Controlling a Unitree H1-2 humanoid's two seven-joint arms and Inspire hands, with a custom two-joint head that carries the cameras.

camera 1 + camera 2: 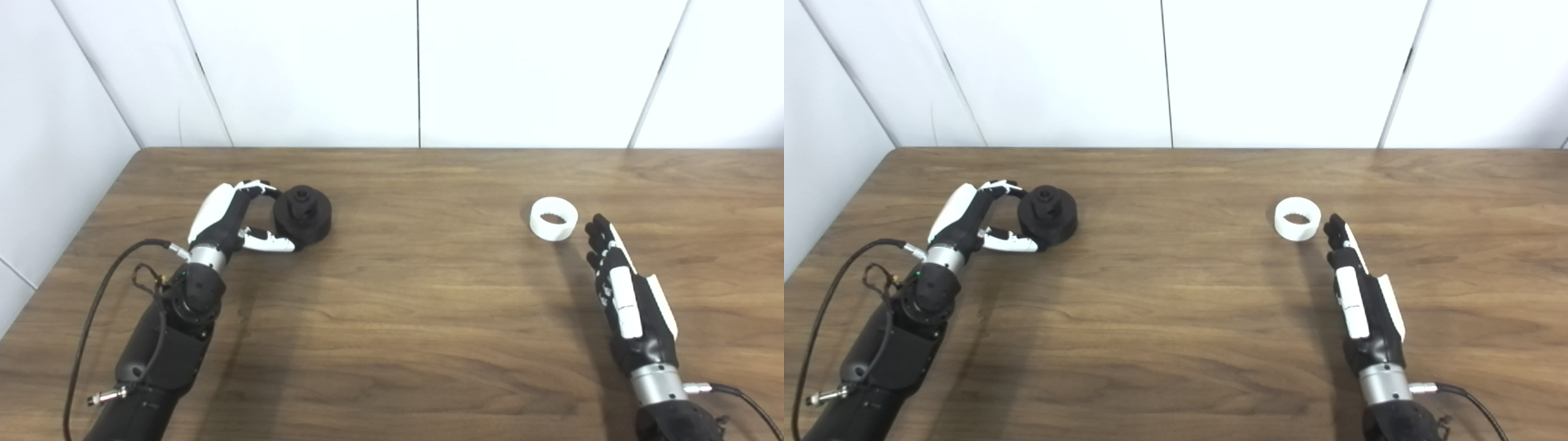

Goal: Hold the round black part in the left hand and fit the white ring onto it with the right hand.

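The round black part (303, 214) rests on the wooden table (416, 294) at the left. My left hand (236, 222) curls around its left side, fingers over the top edge and thumb at its near edge, touching it but with the part still standing on the table. The white ring (554, 218) lies flat at the right. My right hand (625, 288) is open, fingers stretched straight, its fingertips a short way to the near right of the ring and apart from it.
White wall panels (416, 67) close off the back of the table, and another panel runs along its left edge. A black cable (101, 294) loops beside my left forearm.
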